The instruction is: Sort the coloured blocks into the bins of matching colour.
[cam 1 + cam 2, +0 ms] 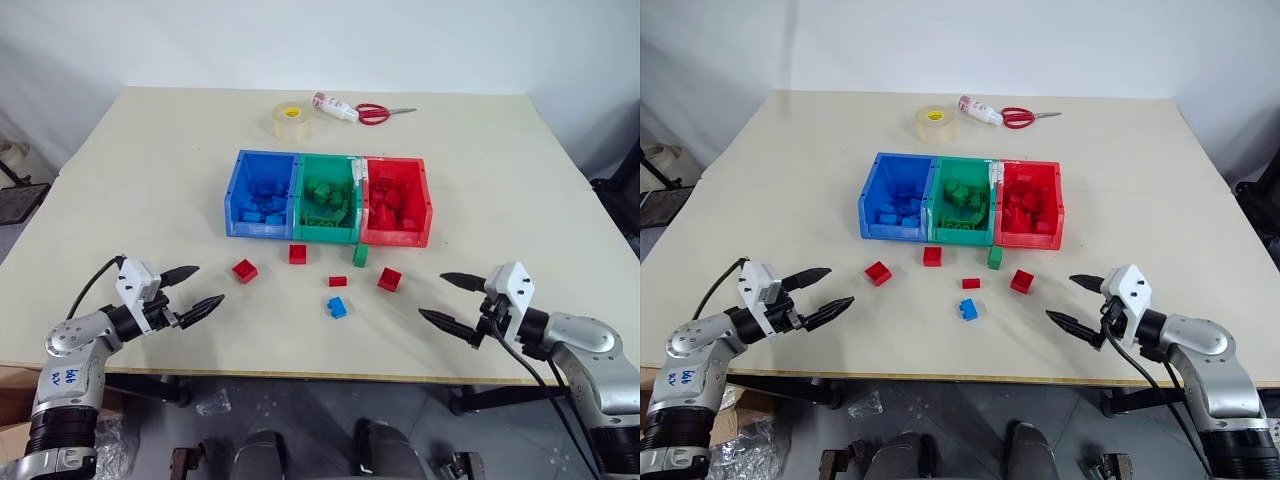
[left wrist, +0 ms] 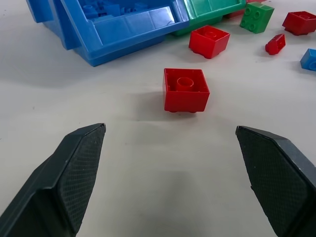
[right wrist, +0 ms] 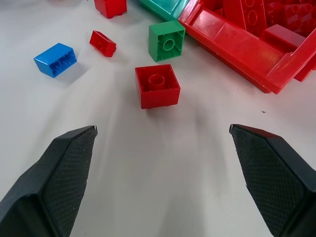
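Six loose studded bricks wait in front of my bins, mid-table.
Blue bin (image 1: 262,195), green bin (image 1: 327,199), red bin (image 1: 396,201) sit joined, already part-filled; four red bricks (image 1: 244,270), a green brick (image 1: 360,256), a blue brick (image 1: 337,307) lie toward the near edge; left gripper (image 1: 190,291) and right gripper (image 1: 449,302) gape empty.

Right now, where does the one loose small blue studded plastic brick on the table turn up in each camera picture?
Left eye view: blue brick, nearest the table's front edge, in front of the green plastic bin.
Right eye view: same spot.
Left wrist view: cut off at the picture's edge.
Right wrist view: out on the open table.
Shared landmark: the small flat red brick beside it.
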`<action>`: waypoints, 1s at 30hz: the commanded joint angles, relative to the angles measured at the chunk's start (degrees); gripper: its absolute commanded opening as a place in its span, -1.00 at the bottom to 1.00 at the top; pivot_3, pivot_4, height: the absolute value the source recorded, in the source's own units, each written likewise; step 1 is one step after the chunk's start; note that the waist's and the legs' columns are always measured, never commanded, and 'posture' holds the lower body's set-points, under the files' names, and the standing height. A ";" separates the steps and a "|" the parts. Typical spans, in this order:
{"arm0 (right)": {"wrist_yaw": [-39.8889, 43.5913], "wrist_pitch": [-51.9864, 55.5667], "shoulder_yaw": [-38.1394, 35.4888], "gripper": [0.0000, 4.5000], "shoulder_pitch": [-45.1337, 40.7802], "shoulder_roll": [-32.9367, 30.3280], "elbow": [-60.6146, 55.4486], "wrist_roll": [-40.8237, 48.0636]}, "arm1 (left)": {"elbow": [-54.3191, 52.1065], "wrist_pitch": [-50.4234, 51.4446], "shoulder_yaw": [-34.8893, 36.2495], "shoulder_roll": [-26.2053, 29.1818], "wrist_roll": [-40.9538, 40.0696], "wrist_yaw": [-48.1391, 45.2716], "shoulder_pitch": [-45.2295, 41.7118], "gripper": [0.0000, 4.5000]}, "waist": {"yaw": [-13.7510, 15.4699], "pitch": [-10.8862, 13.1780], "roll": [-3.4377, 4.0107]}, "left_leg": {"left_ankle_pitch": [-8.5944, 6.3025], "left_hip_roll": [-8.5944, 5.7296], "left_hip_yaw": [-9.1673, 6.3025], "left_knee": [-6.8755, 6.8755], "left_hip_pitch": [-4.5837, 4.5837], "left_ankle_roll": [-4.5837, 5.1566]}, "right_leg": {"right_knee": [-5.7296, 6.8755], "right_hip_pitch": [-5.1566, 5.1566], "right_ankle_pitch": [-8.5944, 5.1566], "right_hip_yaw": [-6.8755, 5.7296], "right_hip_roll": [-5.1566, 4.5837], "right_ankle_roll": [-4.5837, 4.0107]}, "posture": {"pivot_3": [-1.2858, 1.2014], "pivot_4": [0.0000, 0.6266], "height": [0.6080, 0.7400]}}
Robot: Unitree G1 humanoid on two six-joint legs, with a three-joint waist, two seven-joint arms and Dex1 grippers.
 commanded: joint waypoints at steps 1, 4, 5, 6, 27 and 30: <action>-1.15 0.51 -1.03 1.00 -1.16 0.18 -2.55 0.67 | -1.29 -1.11 0.52 -0.44 -0.08 1.41 -1.31 0.99 | 0.00 0.00 0.00 | 0.00 0.00 0.00 0.00 0.00 0.00 | 0.00 0.00 0.00 0.00 0.00 0.00 | 0.03 -0.52 1.00; -2.79 1.72 -0.83 1.00 -1.79 0.55 -2.97 0.43 | -1.73 0.26 0.25 -0.68 -0.47 2.28 -1.82 0.99 | 0.00 0.00 0.00 | 0.00 0.00 0.00 0.01 0.00 0.00 | 0.01 0.00 0.00 0.00 0.00 0.00 | 0.03 -0.52 1.00; -3.13 2.24 -0.83 1.00 -1.67 0.35 -3.21 0.30 | -1.85 0.39 0.03 -0.73 -0.39 2.45 -1.88 0.99 | 0.01 0.00 0.00 | 0.00 0.00 0.00 0.01 0.00 -0.01 | 0.02 0.00 0.00 0.00 0.00 0.00 | 0.03 -0.52 1.00; -3.48 2.97 -0.87 1.00 -1.45 0.02 -3.53 0.22 | -1.89 0.28 -0.22 -0.75 -0.10 2.64 -1.93 0.99 | 0.01 0.00 0.00 | 0.01 0.00 0.00 0.01 0.00 -0.02 | 0.02 0.00 0.00 0.00 0.00 0.00 | 0.03 -0.52 1.00; -5.75 16.18 -2.02 1.00 -0.32 -3.72 -13.64 3.14 | -1.27 -0.78 -0.23 -2.53 -2.45 0.33 -2.60 0.99 | -0.08 0.01 -0.03 | -0.18 0.09 0.02 0.19 0.00 0.10 | 0.09 0.00 -0.03 -0.01 0.04 -0.06 | 0.03 -0.52 1.00; -6.06 15.43 3.03 1.00 -5.13 -0.79 -10.15 1.00 | -2.22 -1.39 -0.03 -3.03 -3.22 -0.33 -1.84 0.99 | -0.04 0.01 -0.03 | -0.19 0.09 0.03 0.25 -0.01 0.07 | 0.11 0.00 -0.04 -0.01 0.04 -0.06 | 0.03 -0.52 1.00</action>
